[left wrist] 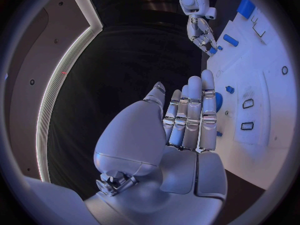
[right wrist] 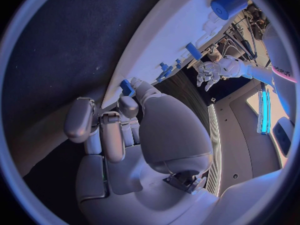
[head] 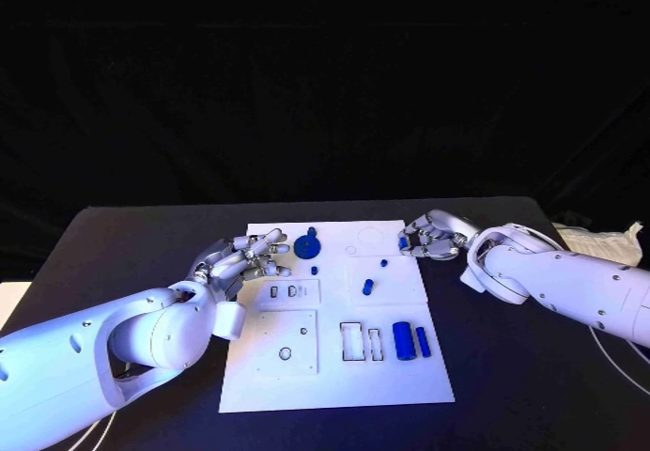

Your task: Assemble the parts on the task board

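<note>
The white task board (head: 339, 381) lies in the middle of the black table. My left hand (head: 244, 258) (left wrist: 187, 120) hovers at the board's left edge with its fingers stretched out and holds nothing; a round blue part (head: 309, 247) (left wrist: 217, 99) lies just past its fingertips. At the board's far right edge my right hand (head: 434, 235) (right wrist: 119, 130) is curled, with a small blue part (head: 404, 242) (right wrist: 127, 87) pinched at its fingertips. A blue peg (head: 367, 287) lies mid-board. A thick blue cylinder (head: 404, 334) (right wrist: 228, 5) and a thin blue bar (head: 423, 341) lie near the right edge.
Two narrow slots (head: 352, 340) sit beside the cylinder, and a raised plate with an oval hole (head: 285, 353) is at the near left. A crumpled white sheet (head: 603, 242) lies at the table's right edge. Bare black table surrounds the board.
</note>
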`<action>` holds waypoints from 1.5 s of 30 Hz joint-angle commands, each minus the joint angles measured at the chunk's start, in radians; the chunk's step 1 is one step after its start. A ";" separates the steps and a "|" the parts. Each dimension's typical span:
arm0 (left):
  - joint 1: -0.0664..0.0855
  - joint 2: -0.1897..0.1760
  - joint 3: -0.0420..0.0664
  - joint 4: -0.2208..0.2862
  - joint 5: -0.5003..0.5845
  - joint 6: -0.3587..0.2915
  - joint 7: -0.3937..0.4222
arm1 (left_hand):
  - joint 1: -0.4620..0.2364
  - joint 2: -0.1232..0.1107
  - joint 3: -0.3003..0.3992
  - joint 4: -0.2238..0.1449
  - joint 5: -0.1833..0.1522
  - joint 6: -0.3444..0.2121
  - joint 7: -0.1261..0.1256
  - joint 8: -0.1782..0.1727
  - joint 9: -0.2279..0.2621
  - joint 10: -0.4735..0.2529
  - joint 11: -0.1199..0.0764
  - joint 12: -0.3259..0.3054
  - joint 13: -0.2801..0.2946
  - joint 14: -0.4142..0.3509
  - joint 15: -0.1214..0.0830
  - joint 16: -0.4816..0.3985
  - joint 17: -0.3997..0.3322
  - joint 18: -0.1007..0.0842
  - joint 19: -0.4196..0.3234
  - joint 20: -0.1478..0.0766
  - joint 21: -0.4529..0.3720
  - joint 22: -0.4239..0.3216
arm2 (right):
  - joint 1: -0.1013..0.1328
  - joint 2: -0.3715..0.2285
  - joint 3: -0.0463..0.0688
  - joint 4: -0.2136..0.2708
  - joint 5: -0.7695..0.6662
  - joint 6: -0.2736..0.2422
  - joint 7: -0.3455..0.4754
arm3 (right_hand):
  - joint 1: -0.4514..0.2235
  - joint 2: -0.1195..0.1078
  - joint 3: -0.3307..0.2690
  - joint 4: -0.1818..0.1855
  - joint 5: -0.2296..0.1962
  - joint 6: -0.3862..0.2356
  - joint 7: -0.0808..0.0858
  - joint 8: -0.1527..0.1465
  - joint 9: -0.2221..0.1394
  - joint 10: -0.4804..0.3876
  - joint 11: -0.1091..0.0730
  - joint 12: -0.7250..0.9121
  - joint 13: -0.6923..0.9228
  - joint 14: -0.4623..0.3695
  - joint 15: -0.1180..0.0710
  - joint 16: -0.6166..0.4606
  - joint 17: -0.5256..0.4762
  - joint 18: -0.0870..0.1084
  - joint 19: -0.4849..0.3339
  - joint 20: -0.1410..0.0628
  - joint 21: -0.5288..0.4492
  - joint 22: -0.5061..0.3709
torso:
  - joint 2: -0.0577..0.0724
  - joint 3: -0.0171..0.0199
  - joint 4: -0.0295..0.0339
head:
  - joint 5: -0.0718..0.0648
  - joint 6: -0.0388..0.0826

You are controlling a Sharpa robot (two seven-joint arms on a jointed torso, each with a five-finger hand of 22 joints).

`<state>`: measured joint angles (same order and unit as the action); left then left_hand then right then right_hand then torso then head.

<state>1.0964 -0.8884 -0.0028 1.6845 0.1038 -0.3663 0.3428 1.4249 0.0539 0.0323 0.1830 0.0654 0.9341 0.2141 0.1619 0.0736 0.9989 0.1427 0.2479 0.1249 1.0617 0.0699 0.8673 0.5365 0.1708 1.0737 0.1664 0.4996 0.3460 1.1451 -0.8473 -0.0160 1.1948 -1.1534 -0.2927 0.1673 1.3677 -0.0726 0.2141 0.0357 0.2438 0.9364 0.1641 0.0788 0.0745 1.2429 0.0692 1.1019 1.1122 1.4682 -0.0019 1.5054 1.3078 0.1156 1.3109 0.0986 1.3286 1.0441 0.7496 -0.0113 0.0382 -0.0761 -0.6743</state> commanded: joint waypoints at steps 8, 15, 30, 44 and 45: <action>0.000 0.001 0.001 0.002 -0.006 0.019 0.007 | 0.007 0.000 0.001 -0.005 0.005 -0.006 -0.002 0.006 -0.001 -0.007 0.002 0.003 0.000 -0.008 0.002 0.000 -0.002 0.000 -0.010 0.000 0.005 0.001 | -0.006 0.013 0.000 -0.016 -0.019 0.015 -0.006 | 0.005 0.016 0.009 0.000 0.004 0.023 -0.002 0.012 0.003 0.005 0.002 0.009 0.004 0.075 -0.003 0.006 0.137 -0.015 0.004 0.002 0.007 0.003 | 0.000 0.0004 -0.0004 | -0.001 -0.003; 0.000 0.001 0.001 0.003 -0.006 0.020 0.006 | 0.007 0.000 0.001 -0.005 0.005 -0.006 -0.002 0.006 -0.001 -0.007 0.002 0.003 0.000 -0.008 0.002 0.000 -0.002 0.000 -0.010 0.000 0.005 0.001 | -0.007 0.019 0.000 -0.023 -0.017 0.013 -0.003 | 0.004 0.023 0.014 0.000 0.000 0.037 -0.005 0.018 0.005 0.011 -0.001 0.016 0.010 0.075 -0.005 0.006 0.138 -0.015 0.004 0.000 0.008 0.005 | 0.000 0.0008 -0.0007 | -0.002 -0.003; 0.000 0.001 0.001 0.004 -0.007 0.021 0.006 | 0.007 0.000 0.001 -0.005 0.005 -0.006 -0.002 0.006 -0.001 -0.007 0.002 0.003 0.000 -0.008 0.002 0.000 -0.002 0.000 -0.010 0.000 0.005 0.001 | -0.007 0.024 0.000 -0.029 -0.012 -0.015 -0.010 | 0.007 0.050 0.034 -0.008 -0.046 0.147 -0.046 0.074 0.025 0.061 -0.034 0.072 0.060 0.076 -0.031 0.006 0.142 -0.019 0.019 -0.020 0.022 0.031 | 0.000 0.0013 -0.0001 | -0.009 -0.006; 0.000 -0.003 0.000 0.005 -0.007 0.018 0.007 | 0.008 0.001 0.002 -0.007 0.006 -0.006 -0.002 0.007 0.000 -0.008 0.003 0.004 0.000 -0.011 0.003 -0.002 -0.004 0.001 -0.015 0.001 0.006 0.004 | 0.009 0.000 0.003 0.081 0.033 -0.127 -0.098 | 0.015 0.087 0.061 -0.020 -0.088 0.165 -0.062 0.090 0.034 0.079 -0.049 0.080 0.072 0.077 -0.046 0.006 0.143 -0.022 0.026 -0.036 0.027 0.042 | -0.002 -0.0004 0.0001 | -0.011 0.000; 0.000 -0.003 0.000 0.005 -0.007 0.018 0.007 | 0.008 0.001 0.002 -0.007 0.006 -0.006 -0.002 0.007 0.000 -0.008 0.003 0.004 0.000 -0.011 0.003 -0.002 -0.004 0.001 -0.015 0.001 0.006 0.004 | 0.014 -0.003 0.004 0.100 0.036 -0.129 -0.115 | 0.015 0.087 0.062 -0.020 -0.088 0.164 -0.061 0.089 0.034 0.078 -0.048 0.078 0.071 0.077 -0.046 0.005 0.142 -0.021 0.025 -0.037 0.026 0.040 | -0.002 -0.0006 0.0003 | -0.011 0.002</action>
<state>1.0960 -0.8922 -0.0029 1.6878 0.1033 -0.3657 0.3426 1.4249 0.0539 0.0350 0.1803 0.0654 0.9341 0.2141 0.1659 0.0736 0.9953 0.1463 0.2479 0.1248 1.0565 0.0752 0.8673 0.5338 0.1707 1.0629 0.1665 0.4996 0.3491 1.1559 -0.8502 -0.0131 1.2798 -1.1353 -0.3805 0.1117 1.3819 -0.0023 0.2709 0.0153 0.1580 1.0716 0.1186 0.1553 0.0989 1.3198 0.0210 1.1848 1.1836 1.4683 -0.0416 1.5094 1.3074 0.1049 1.3347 0.0683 1.3520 1.0854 0.7475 -0.0114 0.0381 -0.0867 -0.6756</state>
